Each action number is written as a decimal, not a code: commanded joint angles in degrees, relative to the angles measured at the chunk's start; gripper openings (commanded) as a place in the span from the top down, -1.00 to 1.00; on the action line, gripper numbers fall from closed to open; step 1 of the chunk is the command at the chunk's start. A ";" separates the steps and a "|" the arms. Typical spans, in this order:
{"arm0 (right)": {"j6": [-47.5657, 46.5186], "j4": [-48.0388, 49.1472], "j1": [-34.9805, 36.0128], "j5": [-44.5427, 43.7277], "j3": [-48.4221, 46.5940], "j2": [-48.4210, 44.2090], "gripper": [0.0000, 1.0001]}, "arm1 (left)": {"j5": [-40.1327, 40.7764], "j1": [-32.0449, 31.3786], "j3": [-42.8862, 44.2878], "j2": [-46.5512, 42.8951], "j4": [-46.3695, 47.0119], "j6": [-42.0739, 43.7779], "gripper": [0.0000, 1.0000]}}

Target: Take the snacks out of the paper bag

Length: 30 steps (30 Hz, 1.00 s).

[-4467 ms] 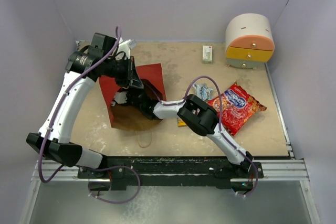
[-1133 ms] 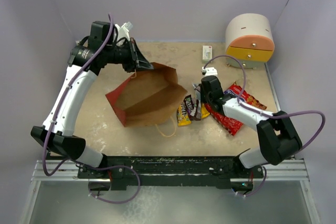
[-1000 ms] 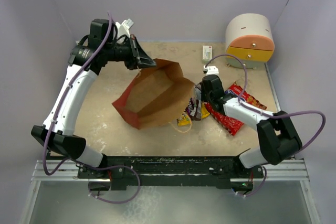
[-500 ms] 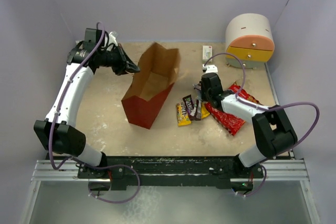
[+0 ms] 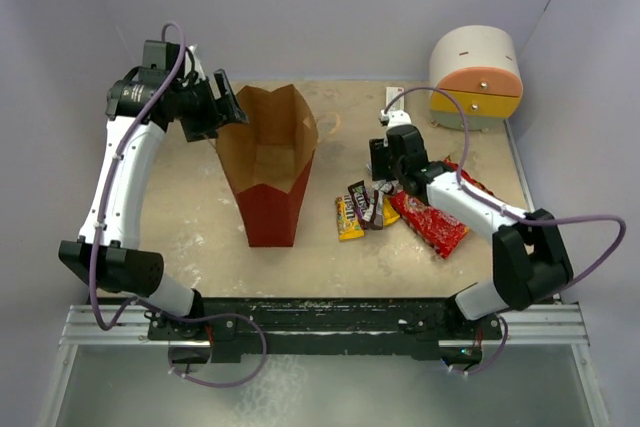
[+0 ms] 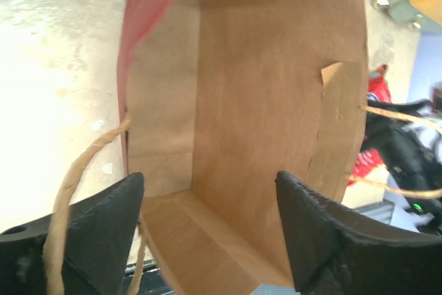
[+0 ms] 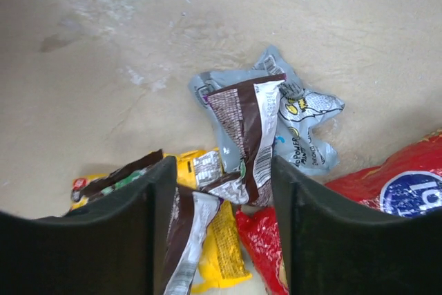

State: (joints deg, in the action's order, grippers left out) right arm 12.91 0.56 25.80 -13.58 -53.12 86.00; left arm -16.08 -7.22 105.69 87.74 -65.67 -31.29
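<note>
The paper bag [image 5: 268, 182] stands upright, red outside and brown inside. In the left wrist view the paper bag [image 6: 276, 101] shows only bare brown paper within. My left gripper [image 5: 222, 112] hangs open at the bag's back left rim; in its wrist view the left gripper [image 6: 210, 233] holds nothing, and a string handle [image 6: 69, 198] runs past one finger. Right of the bag lie the snacks: candy bars [image 5: 360, 209] and the red crisp packet [image 5: 435, 219]. My right gripper [image 5: 382, 175] is open just above them. Its wrist view shows the right gripper [image 7: 221, 226] over brown, silver and yellow candy bars [image 7: 245, 129].
A white mini chest [image 5: 477, 72] with orange and yellow drawers stands at the back right corner. Purple walls close in the table on three sides. The right arm's cable loops over the red packet's side of the table.
The bag went from tilted in the left gripper's hold to standing upright. The left gripper opened and let go of it. The right gripper opened and drew back a little from the candy bars.
</note>
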 commanded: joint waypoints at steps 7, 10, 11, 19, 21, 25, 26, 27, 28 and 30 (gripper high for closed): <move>3.49 -18.85 -0.29 4.04 -15.16 -13.78 -0.99 | 15.60 0.28 3.02 -6.93 -6.30 4.41 -0.98; 2.65 -25.54 -0.27 6.66 -20.27 -16.22 -0.99 | 19.73 0.28 3.43 -8.66 -9.06 3.89 -0.98; 2.65 -27.49 -0.29 6.72 -21.47 -16.82 -0.99 | 20.32 0.28 2.71 -9.45 -9.15 3.71 -0.98; 2.42 -33.71 -0.29 5.52 -25.55 -22.85 -0.99 | 28.23 0.28 4.77 -12.98 -11.69 1.15 -0.98; 2.47 -37.29 -0.27 5.69 -30.46 -23.21 -0.99 | 29.30 0.28 8.93 -13.93 -11.18 2.22 -0.98; 2.47 -44.91 -0.23 5.21 -43.49 -24.39 -0.99 | 22.55 0.28 14.52 -18.55 -3.27 6.77 -0.98; 2.44 -46.15 -0.23 5.25 -46.49 -24.80 -0.99 | 19.54 0.29 14.95 -19.68 -0.67 8.72 -0.98; 3.01 -47.13 -0.23 5.25 -49.54 -25.23 -0.99 | 17.03 0.28 15.47 -20.71 1.40 9.53 -0.98; 4.08 -48.05 -0.27 5.85 -52.72 -25.52 -0.99 | 14.56 0.28 16.22 -21.48 2.92 10.28 -0.98; 5.07 -50.09 -0.28 5.77 -57.50 -26.42 -0.99 | 9.96 0.28 17.57 -22.61 5.15 11.93 -0.98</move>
State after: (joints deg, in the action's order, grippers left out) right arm 15.51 -44.36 25.80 -7.90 -101.34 63.26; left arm 4.14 -7.18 119.09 69.06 -69.93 -24.77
